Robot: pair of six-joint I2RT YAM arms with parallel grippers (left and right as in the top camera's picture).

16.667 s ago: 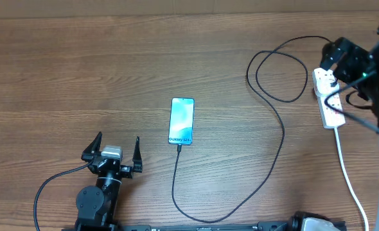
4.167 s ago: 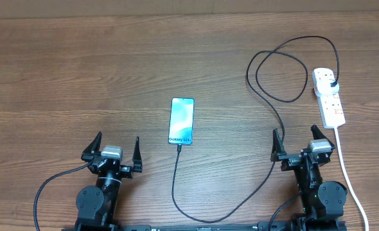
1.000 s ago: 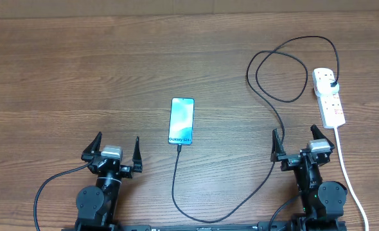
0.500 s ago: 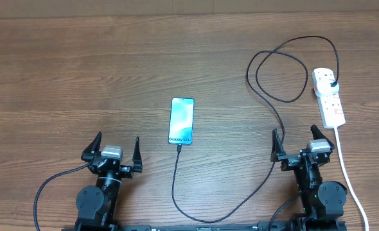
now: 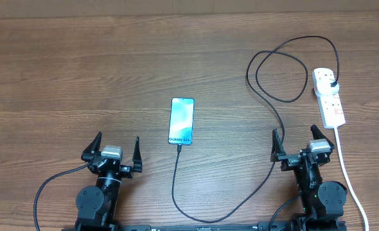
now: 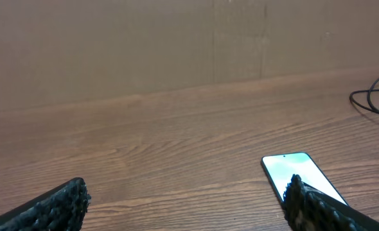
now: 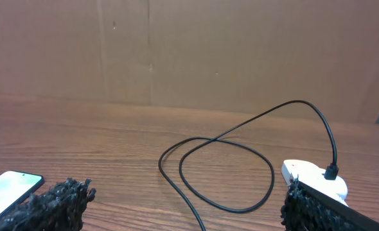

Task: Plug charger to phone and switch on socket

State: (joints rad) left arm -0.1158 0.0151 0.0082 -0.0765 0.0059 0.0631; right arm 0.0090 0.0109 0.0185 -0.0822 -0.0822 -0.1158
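Observation:
The phone (image 5: 182, 120) lies flat mid-table with its light blue screen up; it also shows in the left wrist view as the phone (image 6: 291, 172) and at the right wrist view's lower left as the phone (image 7: 8, 188). The charger (image 5: 266, 102), a thin black cable, runs from the phone's near end, loops along the table and ends in a black plug seated in the white socket (image 5: 329, 98). In the right wrist view the charger (image 7: 221, 142) loops before the socket (image 7: 315, 176). My left gripper (image 5: 112, 147) and right gripper (image 5: 299, 142) stand open and empty near the front edge.
The socket's thick white cord (image 5: 347, 170) trails toward the front right edge, just right of my right arm. A brown wall (image 6: 176, 45) rises behind the wooden table (image 5: 80, 77).
None within the last second. Longer ago, the right arm was over the socket at the far right; it now rests at the front edge.

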